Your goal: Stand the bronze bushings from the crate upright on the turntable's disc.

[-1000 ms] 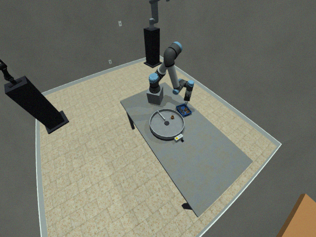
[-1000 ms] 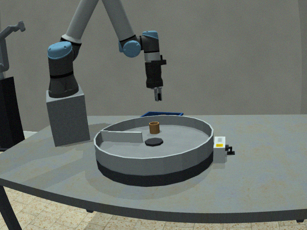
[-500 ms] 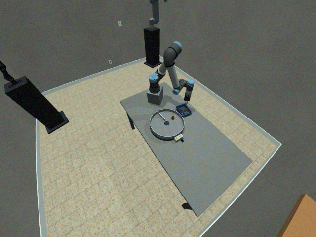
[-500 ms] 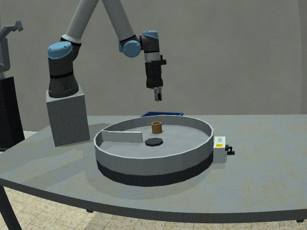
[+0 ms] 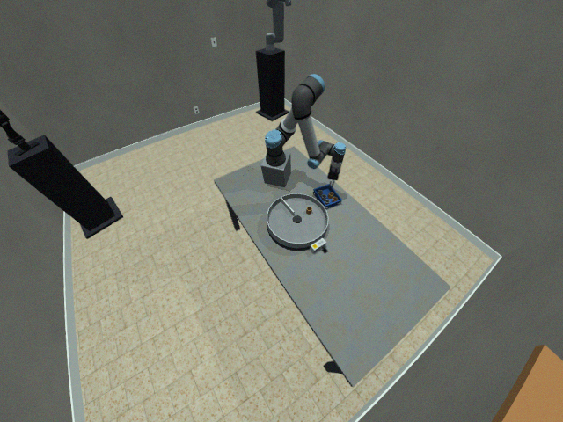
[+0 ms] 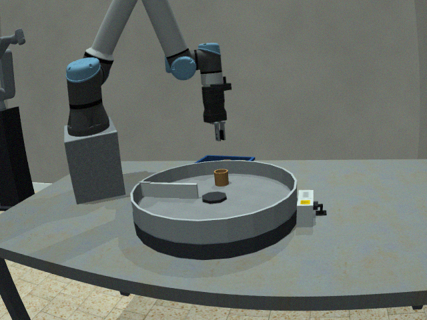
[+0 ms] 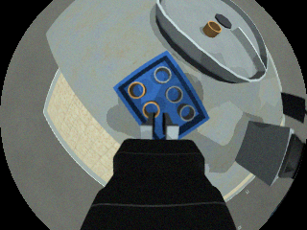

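My fingers point down above the blue crate, parted by a modest gap, and I have nothing between them. In my wrist view their tips overlap the edge of the nearer bronze bushing, which stands on end inside the crate. The farther bronze bushing stands beside it, also open end up, both in the row on the crate's side away from the turntable. Along the crate's turntable side stand three grey steel bushings, each showing me its open top. Just beside the crate sits the turntable, and on its disc one placed bronze bushing stands upright, on the crate's side of the dark hub and apart from it. A pale divider runs inward from the rim, farther from the crate than that bushing. My grey pedestal is well apart from the crate, and so is the white control box at the turntable's rim.
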Robot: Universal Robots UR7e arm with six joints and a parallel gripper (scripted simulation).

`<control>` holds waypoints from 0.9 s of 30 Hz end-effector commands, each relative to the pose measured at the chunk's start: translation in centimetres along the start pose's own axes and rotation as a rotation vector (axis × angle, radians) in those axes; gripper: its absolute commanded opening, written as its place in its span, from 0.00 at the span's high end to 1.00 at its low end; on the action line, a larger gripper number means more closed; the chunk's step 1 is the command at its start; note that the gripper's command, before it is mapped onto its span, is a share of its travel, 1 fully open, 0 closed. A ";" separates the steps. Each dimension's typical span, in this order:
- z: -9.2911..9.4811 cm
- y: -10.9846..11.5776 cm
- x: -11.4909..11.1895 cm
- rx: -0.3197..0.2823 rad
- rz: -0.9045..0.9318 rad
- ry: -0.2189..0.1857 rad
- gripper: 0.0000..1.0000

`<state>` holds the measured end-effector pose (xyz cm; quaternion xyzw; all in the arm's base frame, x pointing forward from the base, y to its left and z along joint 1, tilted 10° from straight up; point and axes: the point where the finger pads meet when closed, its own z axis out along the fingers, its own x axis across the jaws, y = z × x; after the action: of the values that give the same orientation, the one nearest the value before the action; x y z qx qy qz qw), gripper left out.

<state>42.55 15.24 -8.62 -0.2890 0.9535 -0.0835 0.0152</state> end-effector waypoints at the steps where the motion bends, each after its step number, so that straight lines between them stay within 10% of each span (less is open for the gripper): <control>1: 0.4 0.0 0.0 0.000 0.000 -0.001 0.64; 27: 6.7 0.0 -0.1 0.000 0.000 -0.001 0.64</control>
<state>43.04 14.31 -14.96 -0.2890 0.9536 -0.0834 0.0147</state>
